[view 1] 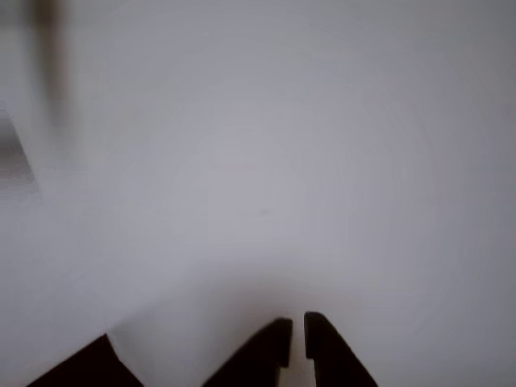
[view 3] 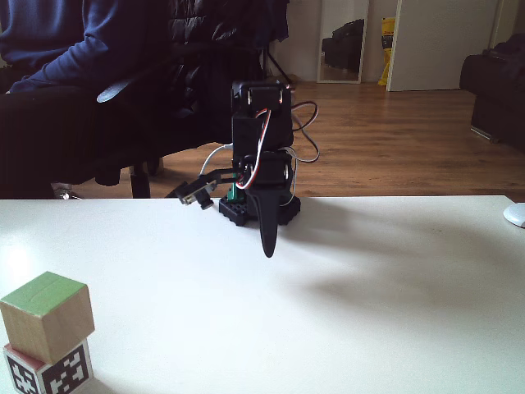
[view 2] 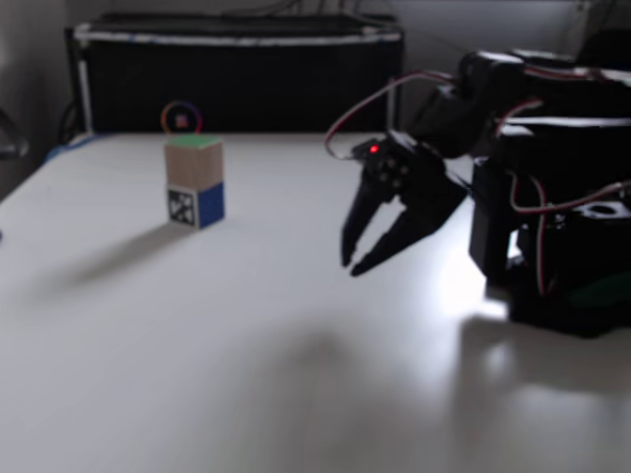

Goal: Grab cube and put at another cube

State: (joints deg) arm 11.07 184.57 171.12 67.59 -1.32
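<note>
The cube, wood with a green top, sits stacked on another cube at the table's far left in a fixed view. The lower one shows a black-and-white marker face and a blue side there. In the other fixed view the cube rests on another cube at the bottom left corner, with a sliver of red at the lower one's top edge. My gripper hangs well to the right of the stack, above bare table. Its tips are almost together with nothing between them. It points down in front of the base.
The arm's base stands at the right of the table. A long black box runs along the far edge. A seated person is behind the table. A white object lies at the right edge.
</note>
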